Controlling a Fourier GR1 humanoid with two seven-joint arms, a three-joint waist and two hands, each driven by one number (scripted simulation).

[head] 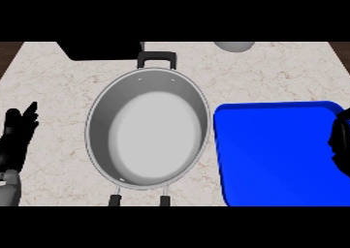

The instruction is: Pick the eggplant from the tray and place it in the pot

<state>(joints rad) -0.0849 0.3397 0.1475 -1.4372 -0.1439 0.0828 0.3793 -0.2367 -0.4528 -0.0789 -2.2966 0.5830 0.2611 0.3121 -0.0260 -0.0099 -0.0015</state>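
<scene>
item: counter (292,72), pale marbled top, filling the frame between its dark edges. item: pot (95,127), grey metal, oval in this view, centre of the frame, black handles at its upper and lower ends; inside bare, nothing in it. item: tray (278,155), blue, right of the frame, its left edge just beside the pot's right rim; its visible surface carries nothing. item: eggplant, not visible anywhere; not on the bare part of the tray, not in the pot; if present it is hidden under the right hand, which cannot be confirmed. item: right hand (343,145), black, at the right edge of the frame over the tray's right side, mostly cut off; whether its fingers are curled round something or relaxed cannot be told. item: left hand (16,135), black on a grey forearm, lower left of the frame, fingers straight and up, holding nothing, resting well left of the pot. item: dark block (99,48), upper left; pale rounded object (234,46), upper centre-right, both partly cut off. relation that matters: the right hand is the one at the tray, the left is well apart from it, so the pick falls to the right; the pot lies to the left of that hand across the tray. the eggplant's long axis cannot be judged. judged stage: at or near the grasp, placing not yet done.
</scene>
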